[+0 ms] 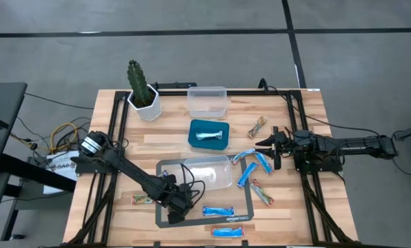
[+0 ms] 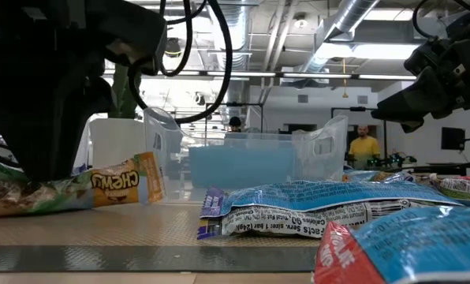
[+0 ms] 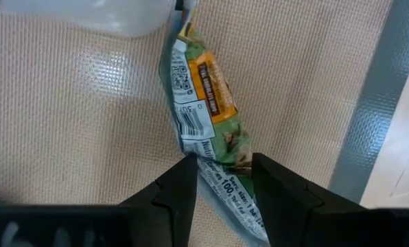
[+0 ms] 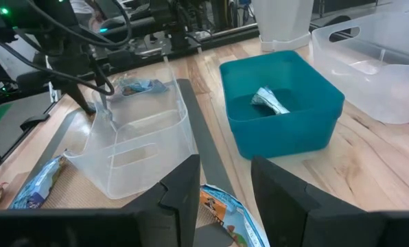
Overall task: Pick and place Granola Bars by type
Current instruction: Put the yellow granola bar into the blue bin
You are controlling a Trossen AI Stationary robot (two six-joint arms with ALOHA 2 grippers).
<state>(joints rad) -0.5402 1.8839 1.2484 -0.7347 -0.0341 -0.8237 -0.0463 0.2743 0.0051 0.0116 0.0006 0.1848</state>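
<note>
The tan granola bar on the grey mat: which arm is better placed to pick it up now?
The left. Its gripper is down on the tan granola bar, fingers either side of its end. The right gripper hovers far off, beside the blue bars.

Readable print on the wrappers and the mat

In the low view, a tan granola bar wrapper (image 2: 121, 183) at left centre carried the word "CHEWY" in yellow-orange letters. The blue-and-white wrapper (image 2: 314, 209) at lower centre bore small print readable in part, such as "Calories 90". In the left wrist view, a wrapper (image 3: 204, 103) showed a square code and a barcode; its lettering stayed illegible. In the high view, the mat (image 1: 238, 217) bore a white logo at its lower edge, reading "amazon basics".
</note>
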